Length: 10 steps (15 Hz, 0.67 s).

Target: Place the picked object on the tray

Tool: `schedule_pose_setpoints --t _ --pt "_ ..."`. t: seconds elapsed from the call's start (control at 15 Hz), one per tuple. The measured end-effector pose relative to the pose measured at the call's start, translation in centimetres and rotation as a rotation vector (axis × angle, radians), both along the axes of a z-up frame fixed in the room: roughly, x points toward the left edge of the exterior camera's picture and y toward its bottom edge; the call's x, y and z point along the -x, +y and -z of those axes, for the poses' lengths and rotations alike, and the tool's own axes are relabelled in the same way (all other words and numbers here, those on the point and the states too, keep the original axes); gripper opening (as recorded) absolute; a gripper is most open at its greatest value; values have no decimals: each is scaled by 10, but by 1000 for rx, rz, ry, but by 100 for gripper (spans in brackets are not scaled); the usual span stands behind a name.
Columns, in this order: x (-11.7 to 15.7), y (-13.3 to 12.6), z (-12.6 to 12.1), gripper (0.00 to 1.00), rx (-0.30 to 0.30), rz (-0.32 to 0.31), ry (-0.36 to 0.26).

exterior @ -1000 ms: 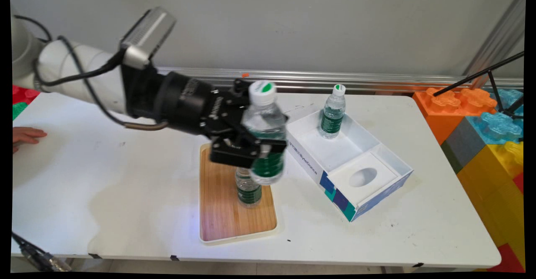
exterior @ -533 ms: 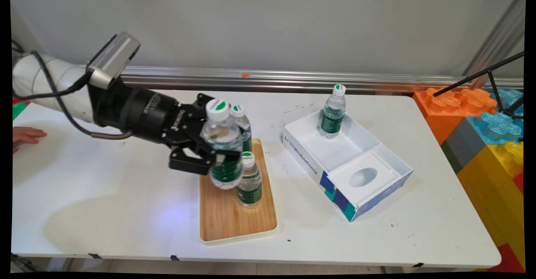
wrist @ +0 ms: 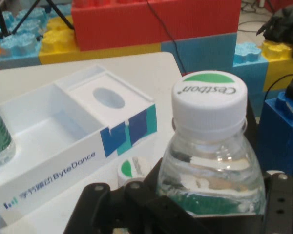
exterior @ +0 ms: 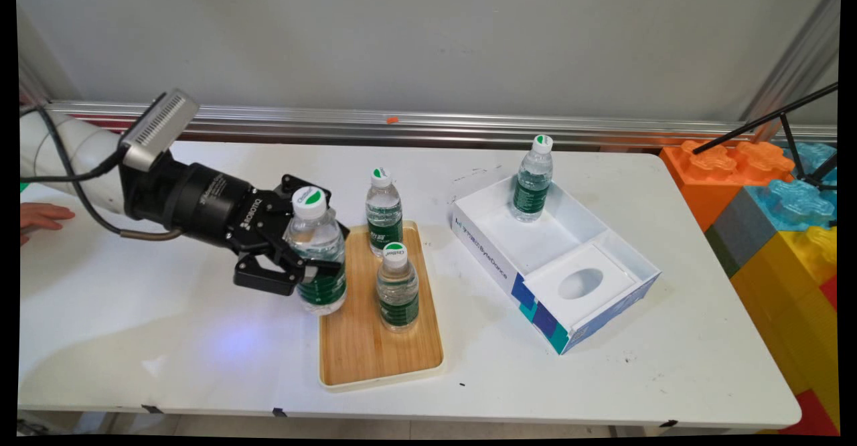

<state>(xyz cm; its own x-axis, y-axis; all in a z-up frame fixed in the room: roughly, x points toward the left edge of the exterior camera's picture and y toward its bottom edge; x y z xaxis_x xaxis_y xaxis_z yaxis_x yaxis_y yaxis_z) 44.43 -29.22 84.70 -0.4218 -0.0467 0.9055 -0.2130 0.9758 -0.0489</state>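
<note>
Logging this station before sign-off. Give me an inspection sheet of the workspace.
Surface: white table, scuffed, tape tabs on near edge.
Job's things: held bottle at wooden tray left edge; two bottles upright on tray; fourth bottle upright in white box.
Clutter: nothing seen.
Hand: hand shut on held bottle.
Cables: black cable along arm.
Surroundings: toy blocks right; person's fingers at left edge.
</note>
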Motion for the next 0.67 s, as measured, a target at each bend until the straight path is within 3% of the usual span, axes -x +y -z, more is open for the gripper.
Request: schedule_pose_setpoints --t 0.67 --pt "-6 -7 33 0 -22 -9 -33"
